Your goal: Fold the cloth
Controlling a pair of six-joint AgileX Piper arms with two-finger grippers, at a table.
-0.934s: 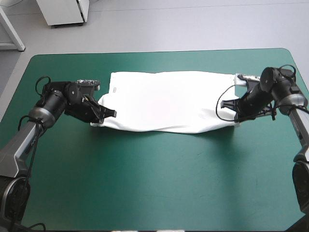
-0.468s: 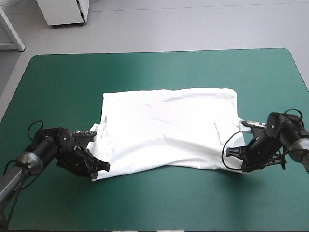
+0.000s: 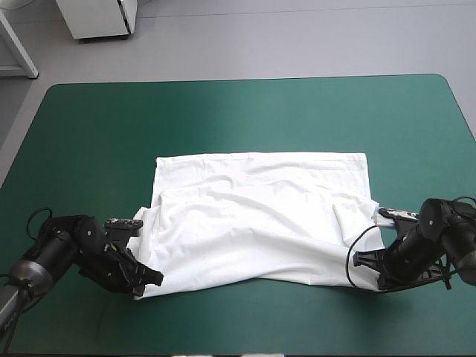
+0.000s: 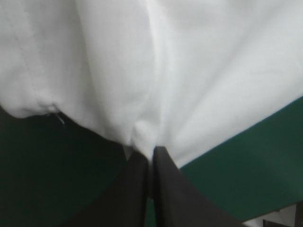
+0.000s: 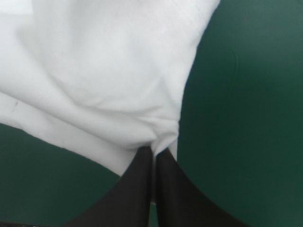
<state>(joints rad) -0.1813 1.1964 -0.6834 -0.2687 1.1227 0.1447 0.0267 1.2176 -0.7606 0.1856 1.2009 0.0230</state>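
the t-shirt (image 3: 260, 216) lies spread on the table (image 3: 245, 111), white and rumpled, with long creases running across it. its far edge is fairly straight. its near edge sags in a curve between the two held corners. a sleeve shows at each end. teal-green cover shows on all sides of the t-shirt, a wide band beyond its far edge and a narrower one along its near edge.

the left gripper (image 3: 151, 277) sits at the t-shirt's near left corner, low on the table. its black fingers (image 4: 170, 194) are pressed all but together, with a pinch of white cloth bunched between the tips. the right gripper (image 3: 361, 264) sits at the t-shirt's near right corner, likewise nearly closed on a fold of the cloth, with the hem running off beside it. each arm lies outside the t-shirt, beyond its end, so neither covers the middle of the cloth.

count: one t-shirt, one table, two grippers, both holding the t-shirt.
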